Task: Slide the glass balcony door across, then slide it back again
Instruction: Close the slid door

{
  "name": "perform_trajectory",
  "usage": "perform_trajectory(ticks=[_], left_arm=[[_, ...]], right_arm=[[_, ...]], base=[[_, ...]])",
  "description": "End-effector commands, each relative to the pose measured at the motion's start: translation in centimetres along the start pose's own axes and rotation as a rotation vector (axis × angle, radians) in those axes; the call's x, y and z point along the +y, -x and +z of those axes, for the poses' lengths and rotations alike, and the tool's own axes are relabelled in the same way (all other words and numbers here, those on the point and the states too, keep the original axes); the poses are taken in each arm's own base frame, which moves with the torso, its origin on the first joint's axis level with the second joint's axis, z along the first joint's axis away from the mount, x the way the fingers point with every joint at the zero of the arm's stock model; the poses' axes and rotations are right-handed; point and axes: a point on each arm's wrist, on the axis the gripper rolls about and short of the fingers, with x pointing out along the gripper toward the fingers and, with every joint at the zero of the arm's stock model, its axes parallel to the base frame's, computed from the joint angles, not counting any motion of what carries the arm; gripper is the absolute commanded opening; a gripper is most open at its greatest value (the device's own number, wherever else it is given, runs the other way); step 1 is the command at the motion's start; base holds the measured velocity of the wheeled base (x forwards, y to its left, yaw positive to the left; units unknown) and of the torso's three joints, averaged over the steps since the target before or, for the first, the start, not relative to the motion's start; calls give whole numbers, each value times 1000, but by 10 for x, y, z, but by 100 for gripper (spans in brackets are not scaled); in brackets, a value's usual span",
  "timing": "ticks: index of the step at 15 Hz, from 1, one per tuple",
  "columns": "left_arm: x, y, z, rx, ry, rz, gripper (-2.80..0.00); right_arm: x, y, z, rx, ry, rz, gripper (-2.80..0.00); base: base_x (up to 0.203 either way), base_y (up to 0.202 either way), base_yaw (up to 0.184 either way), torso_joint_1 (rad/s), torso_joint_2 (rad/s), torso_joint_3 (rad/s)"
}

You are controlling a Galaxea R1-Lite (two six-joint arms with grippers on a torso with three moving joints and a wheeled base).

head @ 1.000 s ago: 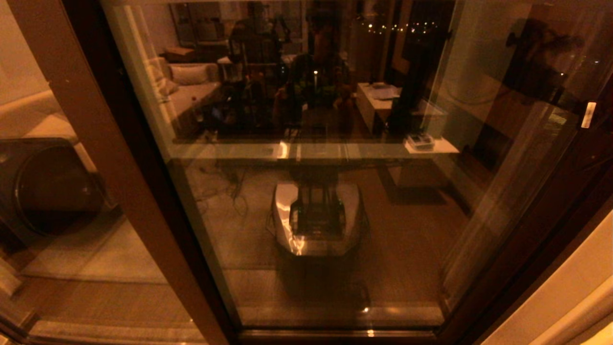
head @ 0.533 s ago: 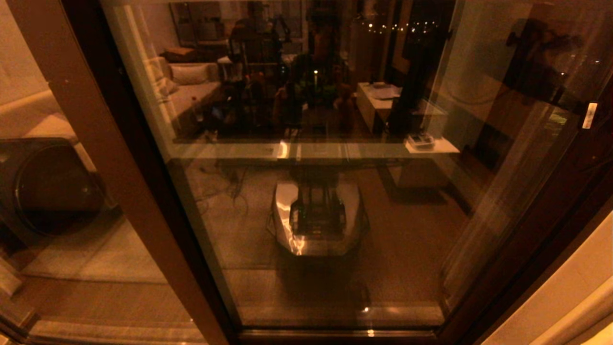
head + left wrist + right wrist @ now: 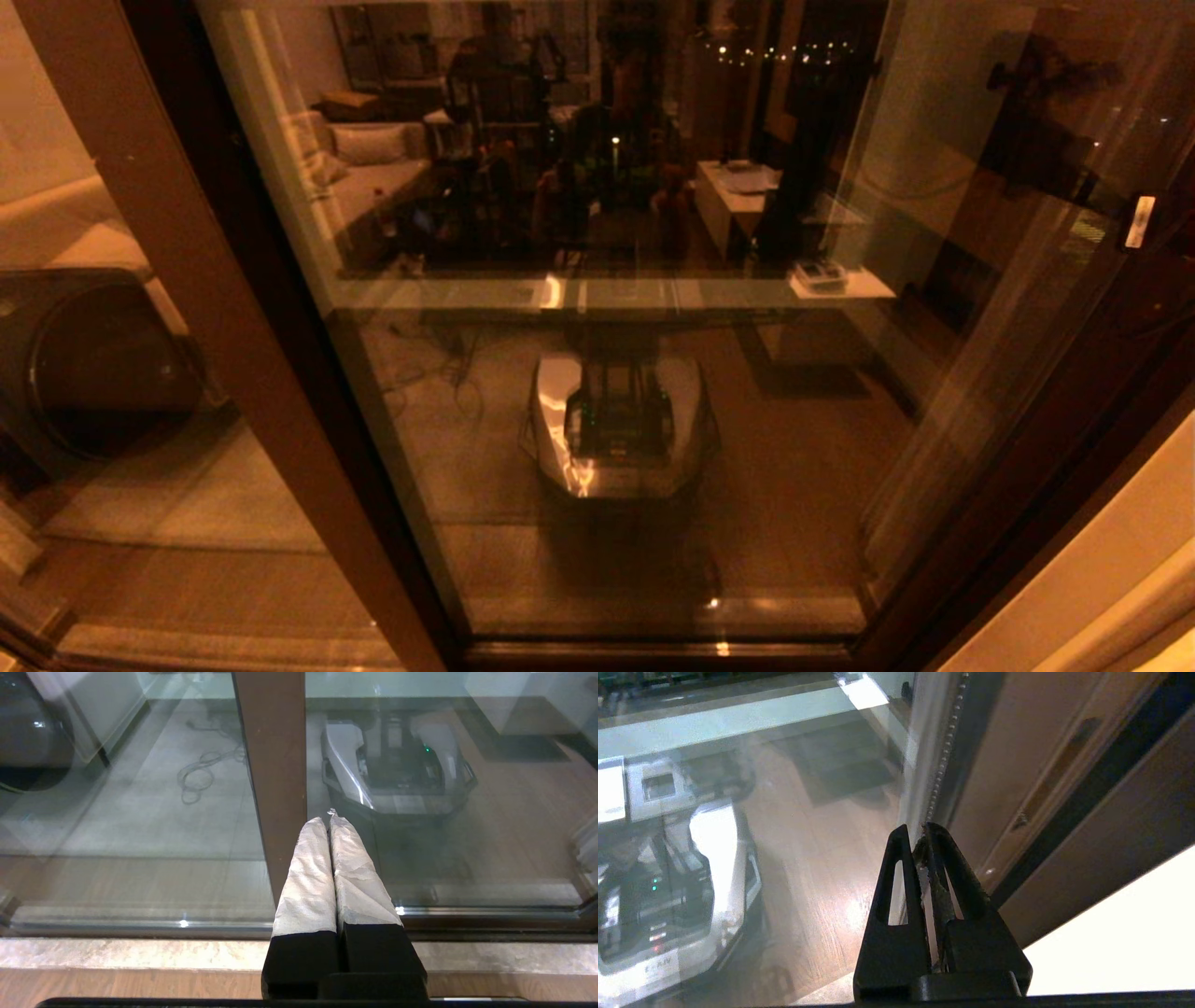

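Observation:
The glass balcony door [image 3: 794, 448] fills the head view, a reflective pane in a dark brown frame. Its right stile [image 3: 1055, 448] carries a small white tag [image 3: 1139, 221]. In the right wrist view that stile shows a narrow recessed handle slot [image 3: 1057, 772]. My right gripper [image 3: 917, 833] is shut on nothing, its tips pointing at the glass edge beside that stile. My left gripper [image 3: 328, 819] is shut on nothing too. Its white-wrapped fingers [image 3: 308, 877] point at the lighter brown stile [image 3: 275, 765] of the fixed panel. Neither arm shows directly in the head view.
My own base is mirrored in the glass [image 3: 616, 429]. A dark round-fronted appliance [image 3: 93, 364] stands behind the left pane. A stone sill [image 3: 140, 954] runs along the foot of the panes. A pale wall [image 3: 1120, 579] borders the frame on the right.
The white tag on the right stile has shifted slightly to the left, and the reflections in the glass have shifted a little. The left stile has not moved.

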Motion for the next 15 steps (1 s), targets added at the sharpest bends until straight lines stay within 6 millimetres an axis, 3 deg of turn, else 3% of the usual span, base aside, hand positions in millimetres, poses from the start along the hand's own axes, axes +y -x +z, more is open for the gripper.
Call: perform_trajectory(ticks=[1,15], left_arm=[[0,0,0,0,0,0,-280],[0,0,0,1,0,0,-280]], right_arm=[[1,-7,-3,12,3,-4,-280],[-5,-23,-1,-18,-7,-34,-280]], base=[[0,0,0,0,0,0],[0,0,0,0,0,0]])
